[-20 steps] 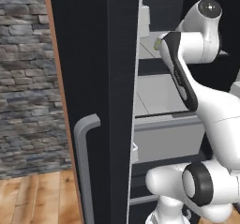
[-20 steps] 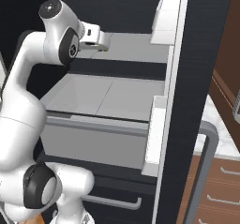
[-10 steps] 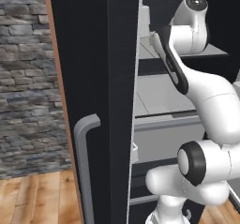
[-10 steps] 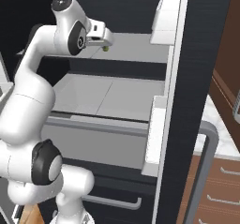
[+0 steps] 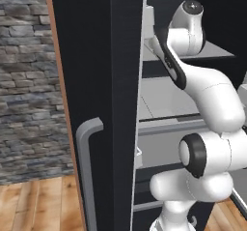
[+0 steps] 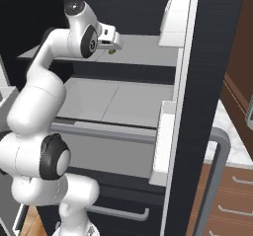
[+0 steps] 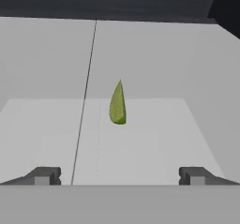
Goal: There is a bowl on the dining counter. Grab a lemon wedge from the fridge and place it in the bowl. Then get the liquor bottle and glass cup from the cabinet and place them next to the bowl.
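The fridge (image 6: 212, 57) stands open, and my arm reaches into it at the height of the upper grey shelf (image 6: 148, 52). In the hand view the lemon wedge (image 7: 117, 104), small and yellow-green, stands on that shelf straight ahead. It is centred between my fingertips (image 7: 44, 175) and a short way beyond them. My gripper (image 7: 119, 176) is open with nothing between the fingers. From the right base view the gripper (image 6: 113, 43) hangs at the shelf's front left, with the lemon wedge (image 6: 112, 51) just under its tip.
The open right door carries white bins (image 6: 173, 13) and a long grey handle (image 6: 217, 180). The left door (image 5: 96, 80) with its handle (image 5: 87, 167) blocks the left side. A lower shelf and drawers (image 6: 99, 156) lie beneath. Brown drawer units (image 6: 232, 195) stand at the right.
My arm has stretched upward and forward into the fridge, bringing the hand closer to the upper shelf. The jaws stayed open.
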Controlling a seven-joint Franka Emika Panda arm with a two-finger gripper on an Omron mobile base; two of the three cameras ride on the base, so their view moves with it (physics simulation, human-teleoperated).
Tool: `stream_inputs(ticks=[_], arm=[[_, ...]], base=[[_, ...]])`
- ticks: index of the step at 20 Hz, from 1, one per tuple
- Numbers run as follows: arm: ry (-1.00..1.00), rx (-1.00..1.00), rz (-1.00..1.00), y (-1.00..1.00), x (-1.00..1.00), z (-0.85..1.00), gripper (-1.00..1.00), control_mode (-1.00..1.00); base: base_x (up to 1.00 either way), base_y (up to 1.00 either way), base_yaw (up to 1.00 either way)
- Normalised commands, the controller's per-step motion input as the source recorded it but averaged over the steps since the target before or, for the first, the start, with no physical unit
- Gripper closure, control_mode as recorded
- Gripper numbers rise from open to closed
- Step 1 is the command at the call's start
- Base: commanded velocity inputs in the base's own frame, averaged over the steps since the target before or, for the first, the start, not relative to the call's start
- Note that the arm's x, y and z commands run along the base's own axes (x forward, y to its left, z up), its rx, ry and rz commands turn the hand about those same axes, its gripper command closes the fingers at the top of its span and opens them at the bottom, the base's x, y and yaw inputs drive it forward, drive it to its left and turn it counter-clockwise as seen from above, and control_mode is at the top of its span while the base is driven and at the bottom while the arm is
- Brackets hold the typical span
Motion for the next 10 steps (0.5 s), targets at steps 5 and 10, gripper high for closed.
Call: stream_inputs(ticks=[5, 10], arm=[[0.02, 0.01, 0.0, 0.0, 0.43, -0.13, -1.0, -1.0], [0.03, 0.01, 0.0, 0.0, 0.41, -0.16, -1.0, -1.0]], base=[[0.0, 0.0, 0.0], [0.0, 0.0, 0.0]])
